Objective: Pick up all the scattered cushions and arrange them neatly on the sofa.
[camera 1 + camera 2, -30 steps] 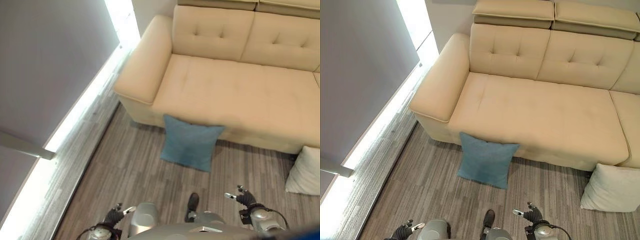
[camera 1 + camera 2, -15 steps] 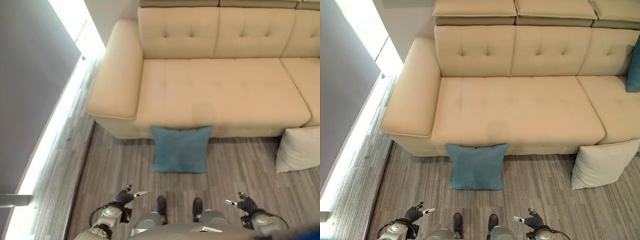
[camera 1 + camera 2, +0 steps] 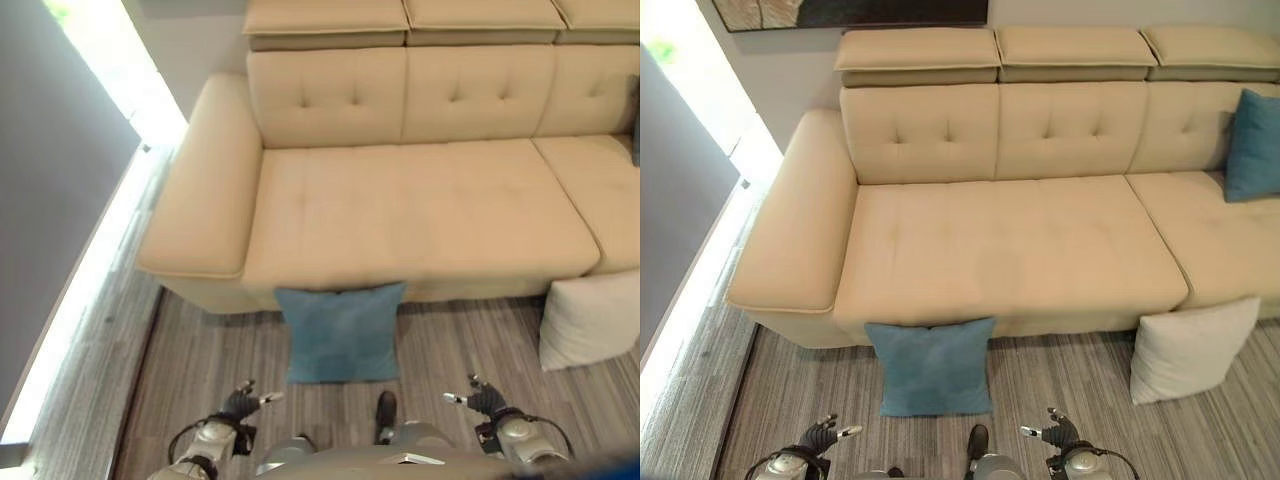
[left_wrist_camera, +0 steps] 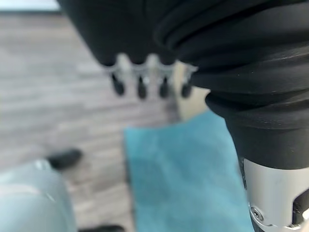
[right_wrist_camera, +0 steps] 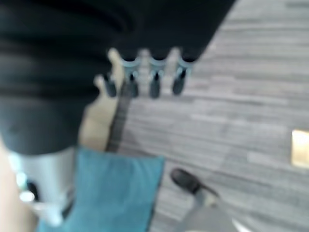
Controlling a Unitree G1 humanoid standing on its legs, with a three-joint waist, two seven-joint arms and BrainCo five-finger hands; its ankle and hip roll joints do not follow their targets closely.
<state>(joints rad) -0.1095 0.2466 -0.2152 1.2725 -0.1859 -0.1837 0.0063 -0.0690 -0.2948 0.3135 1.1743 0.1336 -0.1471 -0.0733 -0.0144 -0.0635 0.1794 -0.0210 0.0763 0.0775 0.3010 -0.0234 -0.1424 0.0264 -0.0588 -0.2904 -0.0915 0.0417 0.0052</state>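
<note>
Left hand and right hand, bottom edge: fingers relaxed, empty. Blue cushion, lower centre, leaned on sofa front; white cushion lower right. Best grasp: both hands on blue cushion's sides, lift clear of seat edge. Another blue cushion sat upper right on seat.

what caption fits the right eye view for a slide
Blue cushion and white cushion lean against the beige sofa front.

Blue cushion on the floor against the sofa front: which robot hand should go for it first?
Left, marginally. The blue cushion leans on the sofa slightly left of centre, nearer the left robot hand than the right robot hand. Both are open and empty.
</note>
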